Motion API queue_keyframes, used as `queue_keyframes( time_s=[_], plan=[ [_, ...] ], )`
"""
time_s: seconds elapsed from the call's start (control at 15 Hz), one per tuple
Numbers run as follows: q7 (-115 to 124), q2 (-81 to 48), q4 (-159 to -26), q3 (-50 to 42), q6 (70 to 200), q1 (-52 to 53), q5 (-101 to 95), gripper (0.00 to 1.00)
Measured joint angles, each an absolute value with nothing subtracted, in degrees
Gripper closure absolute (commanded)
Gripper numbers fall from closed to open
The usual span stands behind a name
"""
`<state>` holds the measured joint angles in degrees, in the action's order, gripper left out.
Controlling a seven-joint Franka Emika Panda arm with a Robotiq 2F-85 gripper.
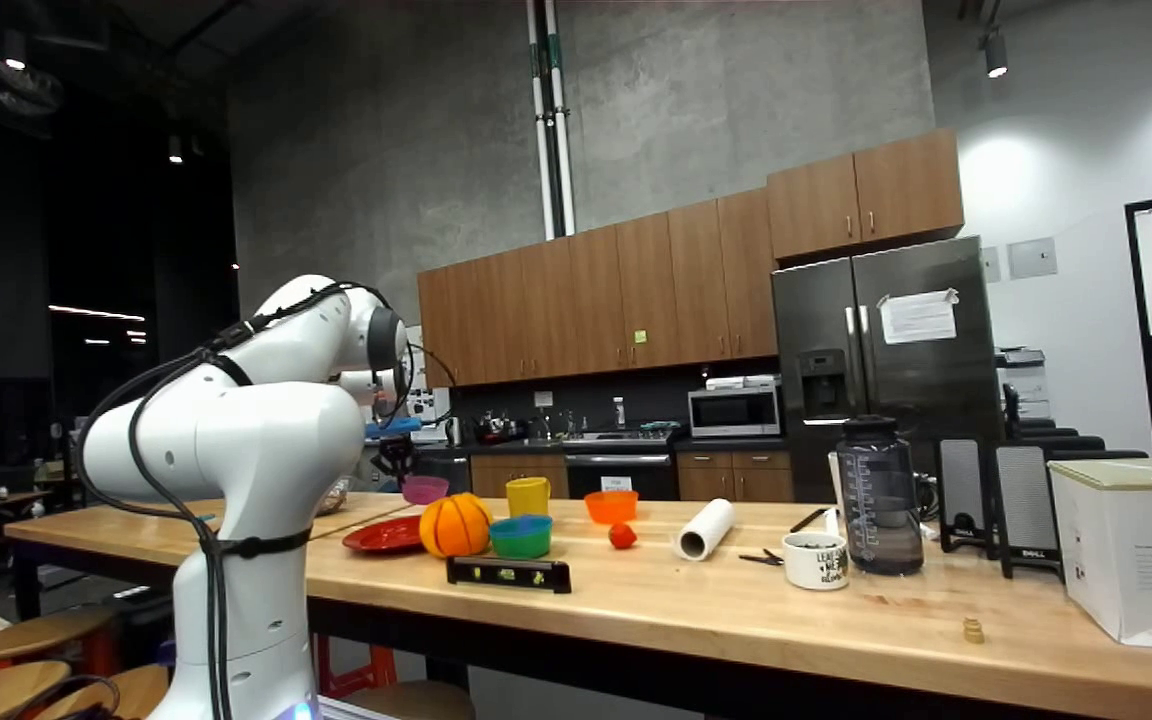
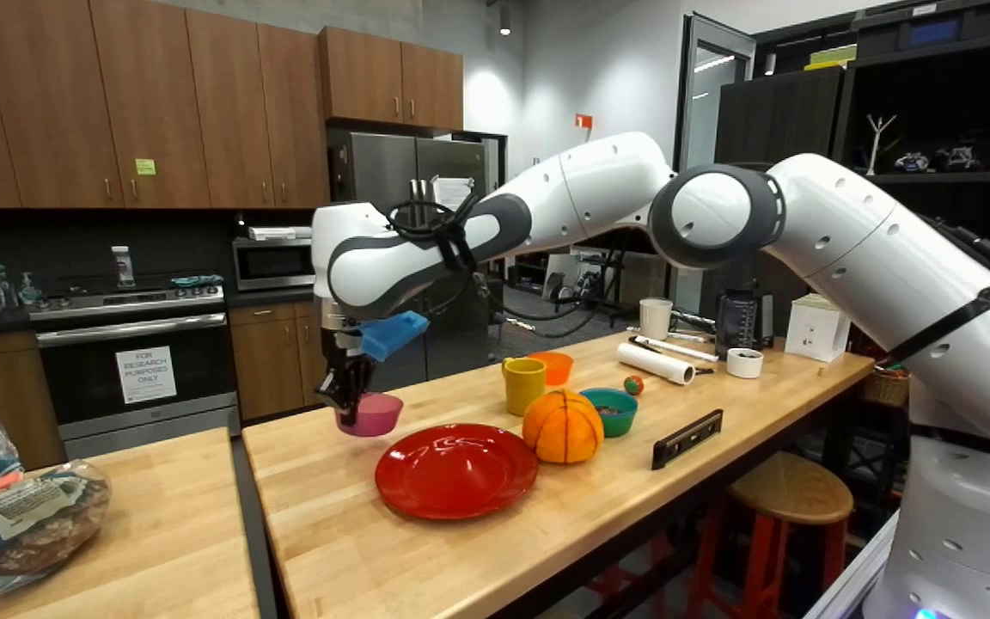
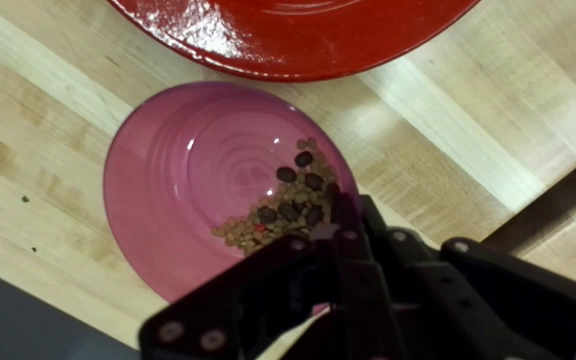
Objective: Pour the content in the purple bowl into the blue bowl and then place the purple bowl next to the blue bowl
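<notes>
The purple bowl (image 3: 228,165), pinkish and see-through, holds small tan lentils and several dark beans heaped at the gripper side. It also shows in both exterior views (image 2: 377,415) (image 1: 425,489). My gripper (image 3: 353,215) is shut on the bowl's rim, one finger inside and one outside. In an exterior view the gripper (image 2: 349,411) points down and the bowl appears held above the table's far end, slightly tilted. The blue bowl, teal in colour (image 2: 620,421), stands on the table with small dark bits inside; it also shows in an exterior view (image 1: 521,543).
A red plate (image 2: 456,473) lies close to the purple bowl. An orange pumpkin-like ball (image 2: 564,427) and a yellow mug (image 2: 525,387) stand between the two bowls. An orange bowl (image 2: 555,368), a small red ball (image 2: 633,384) and a black level (image 2: 688,438) are near the blue bowl.
</notes>
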<state>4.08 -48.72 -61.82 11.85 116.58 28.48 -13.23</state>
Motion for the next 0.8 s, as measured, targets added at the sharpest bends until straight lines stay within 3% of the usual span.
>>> queue_keyframes(
  time_s=[0.8],
  plan=[
    [18.7,-22.3,-92.7,11.9,120.5,30.1,-13.0,0.99]
  ],
)
